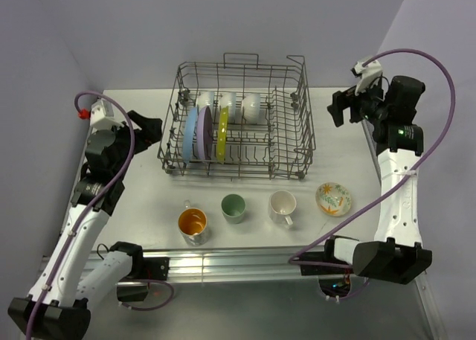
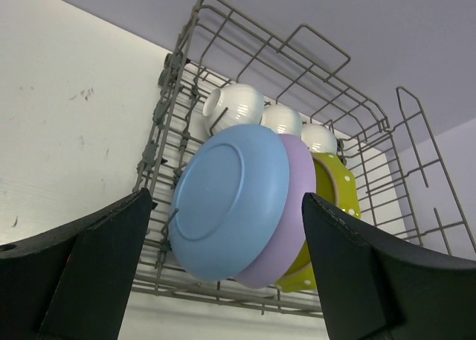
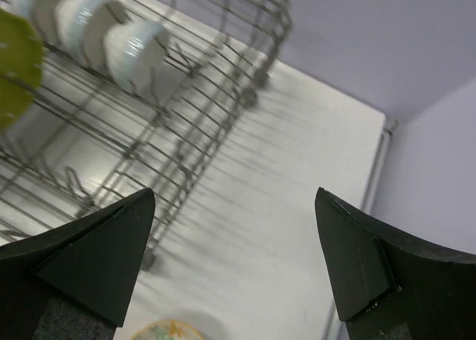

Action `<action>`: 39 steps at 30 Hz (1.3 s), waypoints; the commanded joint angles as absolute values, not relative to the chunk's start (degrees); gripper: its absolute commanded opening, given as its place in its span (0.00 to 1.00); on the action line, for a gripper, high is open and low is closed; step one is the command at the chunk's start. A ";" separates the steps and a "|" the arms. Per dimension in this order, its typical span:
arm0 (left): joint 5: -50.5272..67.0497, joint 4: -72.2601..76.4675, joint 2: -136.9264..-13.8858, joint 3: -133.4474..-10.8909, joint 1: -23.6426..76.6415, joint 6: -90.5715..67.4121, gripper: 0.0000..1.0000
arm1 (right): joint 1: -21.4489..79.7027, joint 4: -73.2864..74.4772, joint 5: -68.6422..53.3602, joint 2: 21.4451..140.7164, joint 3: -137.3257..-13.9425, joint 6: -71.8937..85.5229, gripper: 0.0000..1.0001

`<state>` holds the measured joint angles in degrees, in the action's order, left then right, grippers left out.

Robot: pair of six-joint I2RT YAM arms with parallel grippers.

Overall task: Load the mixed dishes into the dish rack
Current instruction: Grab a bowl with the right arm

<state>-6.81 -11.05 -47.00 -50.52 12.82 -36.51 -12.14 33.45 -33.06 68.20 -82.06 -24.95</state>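
The grey wire dish rack (image 1: 294,143) stands at the back middle. In it stand a blue plate (image 1: 191,134), a lavender plate (image 1: 204,131), a yellow-green plate (image 1: 223,133) and three white bowls (image 1: 251,108). On the table in front are the orange-inside cup (image 1: 192,222), pale green cup (image 1: 233,207), white mug (image 1: 282,206) and floral bowl (image 1: 333,199). My left gripper (image 1: 152,129) is open and empty, left of the rack, facing the plates (image 2: 230,199). My right gripper (image 1: 340,109) is open and empty, right of the rack; the floral bowl's rim (image 3: 167,330) shows below it.
Purple walls close in at the back and both sides. A metal rail (image 1: 245,262) runs along the table's near edge between the arm bases.
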 commanded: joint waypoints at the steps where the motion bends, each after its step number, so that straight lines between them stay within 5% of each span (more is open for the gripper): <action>1: -8.09 -9.49 -48.25 -54.40 12.22 -34.45 0.89 | -16.08 37.69 -27.87 69.43 -82.88 -27.76 0.96; 39: 2.02 4.40 -61.08 -55.11 7.29 -46.49 0.86 | -27.16 73.03 -34.72 56.60 -58.81 -89.81 0.93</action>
